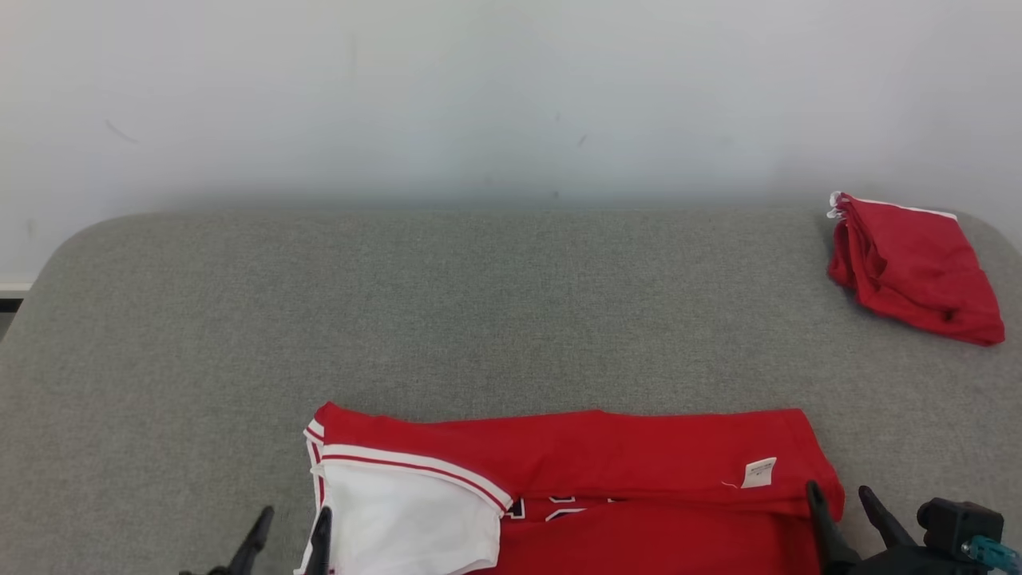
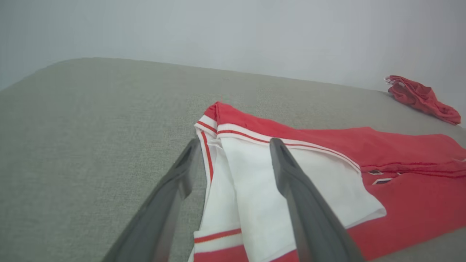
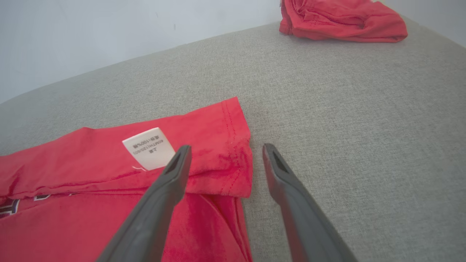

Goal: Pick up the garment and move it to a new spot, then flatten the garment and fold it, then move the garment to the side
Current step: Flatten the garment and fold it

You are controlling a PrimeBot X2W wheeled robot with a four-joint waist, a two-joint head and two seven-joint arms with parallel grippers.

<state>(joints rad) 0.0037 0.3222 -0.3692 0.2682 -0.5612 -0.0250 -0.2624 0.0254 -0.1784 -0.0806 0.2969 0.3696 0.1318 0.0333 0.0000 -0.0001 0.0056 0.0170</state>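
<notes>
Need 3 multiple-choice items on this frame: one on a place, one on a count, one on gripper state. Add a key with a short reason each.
1. Where on the table does the small red bundle lie?
A. far right corner
B. far left corner
C. near edge, in the middle

2. How many white labels show on the jersey?
A. none
B. one
C. three

3. How do the left gripper and the right gripper stand?
A. both open
B. both shut on the jersey
C. left shut, right open

Key:
1 A, it sits by the far right edge, apart from the jersey.
2 B, a single one lies near the jersey's right end.
3 A, both wrist views show the jaws apart with nothing clamped.
</notes>
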